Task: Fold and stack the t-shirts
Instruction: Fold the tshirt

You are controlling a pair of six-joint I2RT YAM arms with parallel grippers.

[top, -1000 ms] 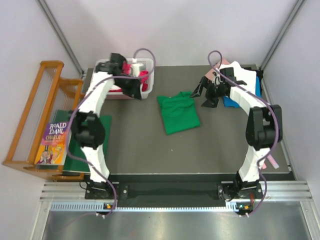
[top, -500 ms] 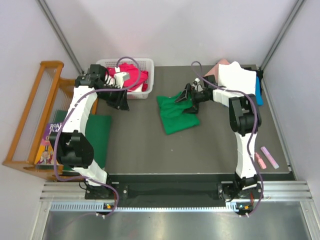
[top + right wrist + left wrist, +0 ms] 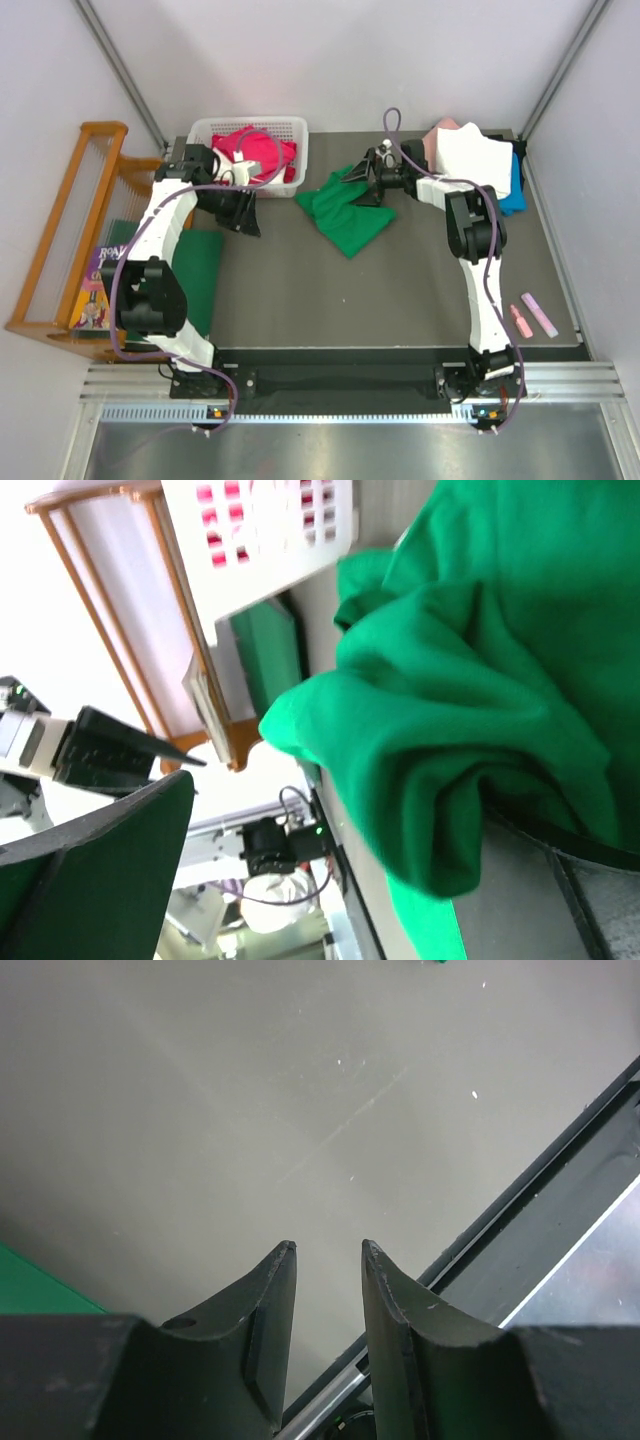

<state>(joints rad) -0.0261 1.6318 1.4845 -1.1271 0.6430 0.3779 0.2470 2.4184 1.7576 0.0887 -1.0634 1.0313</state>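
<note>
Two pincers are mine, seen from overhead and from a camera on each wrist. Little writing can be read: on the book lying at the left by the wooden rack, the overhead view shows large letters that begin "RO", and the rest sits behind my left arm. My left pincer hangs over the bare grey table, just in front of the white basket, which holds a pink-red t-shirt. Its wrist camera shows what the overhead view cannot: two dark fingers partly apart with nothing between them, and a corner of the dark green mat at the frame's edge. My right pincer is at the far edge of the green t-shirt, which lies rumpled near the middle of the table. The right wrist camera shows its jaws standing wide, not clamped, with bunched green cloth lying between them and over the lower finger. Only the overhead view shows the pile at the far right corner, a pink t-shirt, a white t-shirt and a blue t-shirt, and two small pink sticks near the table's right edge.
</note>
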